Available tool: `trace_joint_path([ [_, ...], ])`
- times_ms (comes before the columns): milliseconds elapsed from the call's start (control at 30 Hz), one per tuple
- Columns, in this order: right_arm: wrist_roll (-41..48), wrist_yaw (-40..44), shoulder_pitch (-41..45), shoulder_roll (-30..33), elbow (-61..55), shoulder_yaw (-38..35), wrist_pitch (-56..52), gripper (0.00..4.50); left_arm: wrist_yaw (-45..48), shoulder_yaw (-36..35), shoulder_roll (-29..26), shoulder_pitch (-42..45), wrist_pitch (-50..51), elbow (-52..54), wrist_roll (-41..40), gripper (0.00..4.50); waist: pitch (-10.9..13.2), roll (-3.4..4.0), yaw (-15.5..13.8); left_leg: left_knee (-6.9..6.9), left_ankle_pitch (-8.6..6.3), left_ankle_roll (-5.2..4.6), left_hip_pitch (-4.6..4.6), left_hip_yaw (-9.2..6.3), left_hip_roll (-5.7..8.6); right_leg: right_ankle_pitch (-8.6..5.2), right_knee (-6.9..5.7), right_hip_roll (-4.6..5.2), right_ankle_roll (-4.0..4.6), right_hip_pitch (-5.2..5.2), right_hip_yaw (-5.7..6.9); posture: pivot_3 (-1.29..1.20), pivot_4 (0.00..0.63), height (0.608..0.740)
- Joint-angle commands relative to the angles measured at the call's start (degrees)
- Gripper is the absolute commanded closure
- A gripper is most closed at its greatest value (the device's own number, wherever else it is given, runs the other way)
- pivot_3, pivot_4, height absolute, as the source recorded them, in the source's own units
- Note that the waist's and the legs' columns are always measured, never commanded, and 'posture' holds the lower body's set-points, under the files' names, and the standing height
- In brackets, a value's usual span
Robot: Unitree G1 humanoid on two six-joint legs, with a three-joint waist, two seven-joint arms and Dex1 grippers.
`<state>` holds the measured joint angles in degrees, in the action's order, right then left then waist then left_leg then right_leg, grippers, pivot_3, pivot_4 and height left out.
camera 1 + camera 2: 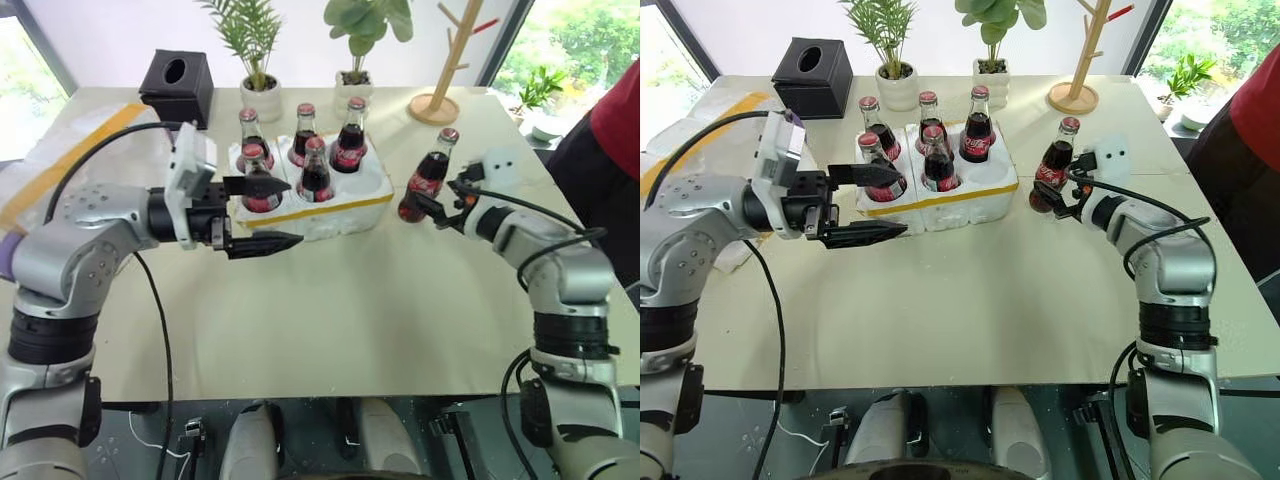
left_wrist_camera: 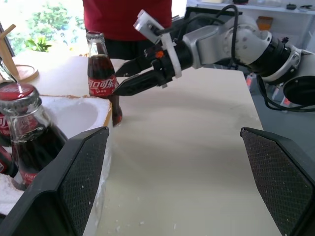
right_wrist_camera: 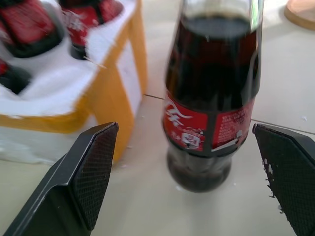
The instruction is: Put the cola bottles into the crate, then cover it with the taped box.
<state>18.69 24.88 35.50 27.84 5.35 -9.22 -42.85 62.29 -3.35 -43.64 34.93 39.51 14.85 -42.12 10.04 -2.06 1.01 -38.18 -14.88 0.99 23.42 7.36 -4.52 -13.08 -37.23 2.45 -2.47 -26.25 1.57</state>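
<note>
Nearest, left gripper (image 1: 258, 212) hangs wide open & empty just in front of the crate (image 1: 345, 205); right gripper (image 1: 436, 205) also wide open, jaws either side of the last cola bottle (image 1: 428, 175), not gripping yet. That bottle stands on the table (image 1: 350, 310) just right of the crate. Further back, 5 bottles (image 1: 316, 170) already seated, 1 hole free w/ front-right corner bare; so approx 5 of 6 done, taped box (image 1: 45, 170) waits at far left, cover step not started

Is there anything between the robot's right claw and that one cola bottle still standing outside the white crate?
Nothing visible. The right claw is open, with the lone cola bottle standing on the table right ahead between its fingers, beside the crate.
</note>
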Motion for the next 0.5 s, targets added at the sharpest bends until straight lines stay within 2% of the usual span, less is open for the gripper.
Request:
trace_joint_path([
  [33, -2.06, 0.83, 5.64, -0.96, 8.29, 0.71, 7.52, 0.04, 0.44, -0.47, -0.54, 0.75, -1.23, 0.79, 0.70, 0.00, 0.01, 0.01, 0.14, 0.00, 0.00, 0.00, 0.01, 0.01, 0.00, 0.00, 0.00, 0.00, 0.00, -0.01, 0.00, 0.00, 0.150, 0.740],
  [133, -3.75, 0.82, 8.97, -1.63, 15.62, 1.47, 11.95, 0.04, 0.40, -0.58, -0.63, 0.27, -1.41, 1.08, 0.95, 0.00, 0.01, 0.01, 0.15, 0.02, 0.00, 0.00, 0.00, 0.00, 0.00, 0.00, -0.01, 0.00, 0.00, -0.02, 0.00, 0.00, 0.150, 0.740],
  [167, -4.00, 0.72, 9.94, -1.88, 17.54, 1.38, 13.26, 0.26, 0.22, -0.69, -0.61, 0.16, -1.34, 1.27, 0.90, 0.00, 0.01, 0.02, 0.14, 0.02, 0.00, 0.00, 0.00, -0.01, -0.01, 0.00, -0.01, -0.01, 0.00, -0.02, 0.00, 0.00, 0.150, 0.740],
  [233, -3.88, 1.06, 11.51, -2.45, 19.54, 0.84, 15.89, 0.85, -0.14, -1.13, -0.67, -0.15, -1.24, 1.61, 0.83, 0.00, 0.01, 0.02, 0.13, 0.03, 0.00, 0.00, 0.01, 0.00, -0.01, 0.00, -0.01, -0.01, 0.00, -0.02, 0.00, 0.00, 0.150, 0.740],
  [300, -3.12, 2.35, 12.11, -2.61, 18.26, 0.40, 17.88, 1.83, -0.53, -1.61, -0.82, -0.57, -1.10, 1.96, 0.72, 0.00, 0.01, 0.02, 0.11, 0.03, 0.00, 0.00, 0.02, 0.01, -0.01, 0.00, -0.01, 0.01, 0.00, -0.03, 0.00, 0.00, 0.150, 0.740],
  [400, -2.29, 4.01, 12.91, -1.79, 13.62, -0.95, 24.38, 1.85, -0.99, -2.60, -1.33, -1.56, -1.02, 2.43, 0.52, 0.00, 0.10, 0.16, 0.10, 0.03, 0.00, 0.01, 0.06, 0.03, 0.00, 0.01, -0.01, 0.04, -0.01, -0.09, -0.01, 0.00, 0.150, 0.740],
  [500, 1.75, 5.70, 15.12, -1.43, 8.96, -3.40, 23.67, 1.85, -1.35, -3.29, -1.82, -2.49, -1.10, 2.76, 0.39, 0.00, 0.21, 0.33, 0.11, 0.03, 0.01, 0.01, 0.11, 0.04, 0.00, 0.01, -0.03, 0.04, -0.01, -0.16, -0.01, 0.00, 0.150, 0.740],
])
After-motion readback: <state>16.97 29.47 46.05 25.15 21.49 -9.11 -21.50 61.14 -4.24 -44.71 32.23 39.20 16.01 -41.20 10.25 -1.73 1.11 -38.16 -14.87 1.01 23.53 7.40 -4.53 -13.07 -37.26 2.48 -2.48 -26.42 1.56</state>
